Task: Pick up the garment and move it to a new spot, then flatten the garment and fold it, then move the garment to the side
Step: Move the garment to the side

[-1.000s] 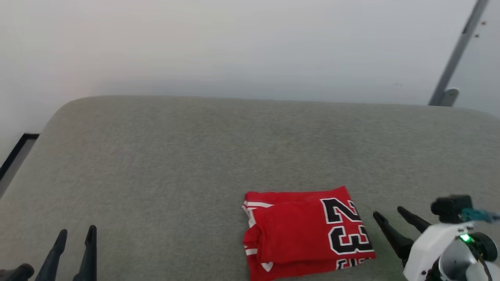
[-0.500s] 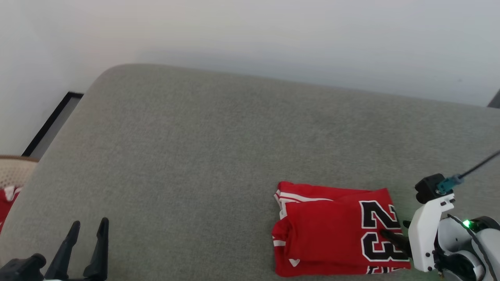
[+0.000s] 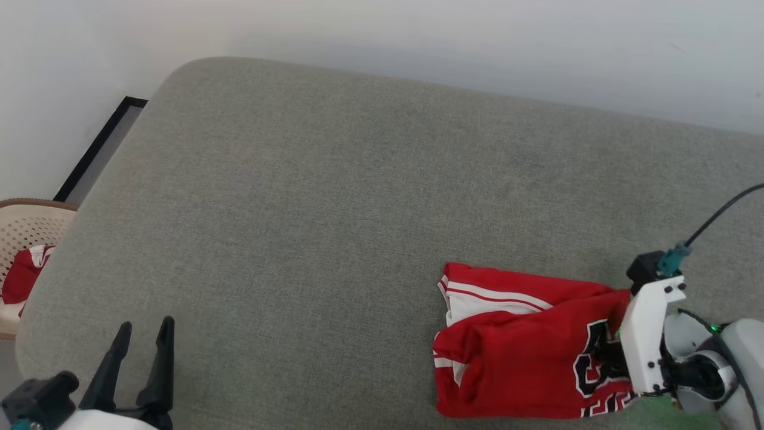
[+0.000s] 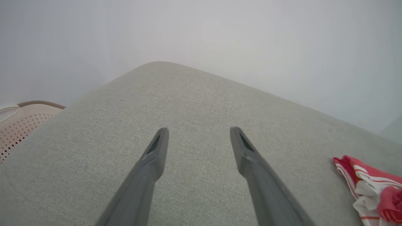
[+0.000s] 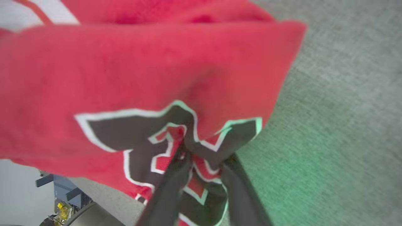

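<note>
- Calling the task first — the garment (image 3: 519,352) sits at about 4 o'clock in the head view, low on the grey cushion (image 3: 358,209). It is a compact, layered bundle with white striped trim peeking out at its 10 o'clock corner.
- That layered shape reads to me as already folded, so flattening and folding look done. What seems left is the last leg, carrying it off to the side.
- The bundle is not lying neat: its 3 o'clock end is bunched and drawn up, and the black number there is crumpled.
- Here's why: the right hand (image 3: 604,353) is in at that 3 o'clock end. In the right wrist view its two dark fingers (image 5: 176,175) come together into the white-outlined print, and the cloth puckers around the tips.
- So that hand is clamped on a pinch of the garment, nearly together, with fabric between.
- How many layers it has caught I cannot tell. If only the top one, the fold could spill open on the lift.
- Over at 7 o'clock, the left hand (image 3: 147,325) hovers above bare cushion with its fingers wide apart, holding nothing and well clear of the shirt.
- Off the cushion's edge at 9 o'clock stands a pale perforated basket (image 3: 36,206) with some red cloth inside.
</note>
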### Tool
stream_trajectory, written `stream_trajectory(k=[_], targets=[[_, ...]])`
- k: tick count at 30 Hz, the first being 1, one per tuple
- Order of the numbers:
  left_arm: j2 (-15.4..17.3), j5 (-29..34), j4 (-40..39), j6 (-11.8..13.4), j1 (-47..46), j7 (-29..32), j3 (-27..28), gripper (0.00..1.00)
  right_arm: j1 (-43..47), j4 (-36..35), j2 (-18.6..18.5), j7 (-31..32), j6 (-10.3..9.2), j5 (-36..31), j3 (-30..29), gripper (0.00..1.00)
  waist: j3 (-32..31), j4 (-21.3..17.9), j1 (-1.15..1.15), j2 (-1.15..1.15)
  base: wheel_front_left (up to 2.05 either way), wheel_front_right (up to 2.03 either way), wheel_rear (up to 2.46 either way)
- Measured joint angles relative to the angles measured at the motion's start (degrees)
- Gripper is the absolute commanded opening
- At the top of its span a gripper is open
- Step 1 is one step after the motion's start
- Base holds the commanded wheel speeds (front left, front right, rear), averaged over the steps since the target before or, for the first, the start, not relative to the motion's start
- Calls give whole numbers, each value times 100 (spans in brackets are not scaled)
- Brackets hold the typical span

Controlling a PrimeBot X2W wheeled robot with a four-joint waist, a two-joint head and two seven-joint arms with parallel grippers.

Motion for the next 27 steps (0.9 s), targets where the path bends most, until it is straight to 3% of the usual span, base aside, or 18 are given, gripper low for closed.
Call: stream_trajectory(k=[10,27], targets=[[100,-51,-38,0,-294,-8,-57,100,-229,-371,-40,26,1,-57,-444,0,92,-258,0,0,0,0,0],[194,312,-63,0,-1285,-9,-638,100,-649,-984,-413,-165,1,-1306,-1706,0,392,-1189,0,0,0,0,0]])
